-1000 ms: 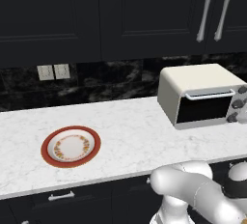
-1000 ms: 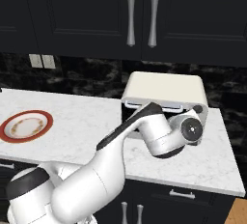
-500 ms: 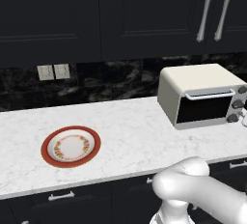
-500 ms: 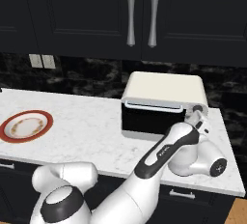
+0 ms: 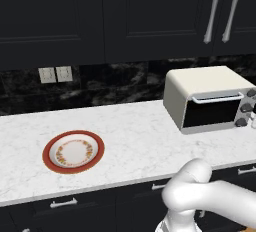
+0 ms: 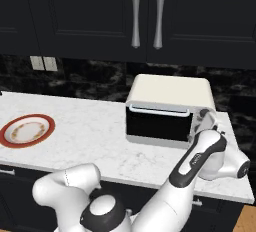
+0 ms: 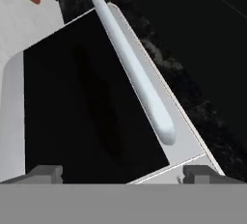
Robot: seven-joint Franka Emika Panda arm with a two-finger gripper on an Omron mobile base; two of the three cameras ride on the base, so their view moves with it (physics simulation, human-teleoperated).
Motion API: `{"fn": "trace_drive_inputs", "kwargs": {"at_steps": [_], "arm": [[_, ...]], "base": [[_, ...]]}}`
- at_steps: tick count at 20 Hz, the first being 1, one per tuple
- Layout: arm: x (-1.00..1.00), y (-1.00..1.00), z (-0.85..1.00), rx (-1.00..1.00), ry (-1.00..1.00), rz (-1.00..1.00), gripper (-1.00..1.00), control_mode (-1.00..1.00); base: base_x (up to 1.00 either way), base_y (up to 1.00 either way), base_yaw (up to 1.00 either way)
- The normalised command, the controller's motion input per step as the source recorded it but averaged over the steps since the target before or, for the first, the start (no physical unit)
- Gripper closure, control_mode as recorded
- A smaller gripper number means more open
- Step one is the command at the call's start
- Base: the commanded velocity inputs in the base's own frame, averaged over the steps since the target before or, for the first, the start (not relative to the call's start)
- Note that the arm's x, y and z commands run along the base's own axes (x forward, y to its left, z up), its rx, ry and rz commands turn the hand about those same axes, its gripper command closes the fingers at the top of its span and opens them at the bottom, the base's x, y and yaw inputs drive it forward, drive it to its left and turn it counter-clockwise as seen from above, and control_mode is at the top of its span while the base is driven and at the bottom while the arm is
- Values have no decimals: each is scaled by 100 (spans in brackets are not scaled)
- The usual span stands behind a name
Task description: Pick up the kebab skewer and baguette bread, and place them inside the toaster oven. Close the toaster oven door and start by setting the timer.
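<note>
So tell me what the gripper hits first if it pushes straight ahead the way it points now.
Most likely the toaster oven door: the open gripper faces its dark glass, with the silver bar handle further up. Depth is hard to judge, so how near it is stays unclear.

The toaster oven stood at the tabletop's right end, against the wall. The plate lay well apart to its left, nearer the front edge.

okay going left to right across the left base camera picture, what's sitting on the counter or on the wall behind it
wall outlets → plate → toaster oven → its knobs at the right edge
</note>
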Motion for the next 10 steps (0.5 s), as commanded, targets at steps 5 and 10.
{"fn": "trace_drive_inputs", "kwargs": {"at_steps": [5, 10], "arm": [[2, -6, -37, -24, -9, 7, -100, -100], [22, 0, -11, -13, -16, 0, -100, -100]], "base": [[0, 0, 0], [0, 0, 0]]}}
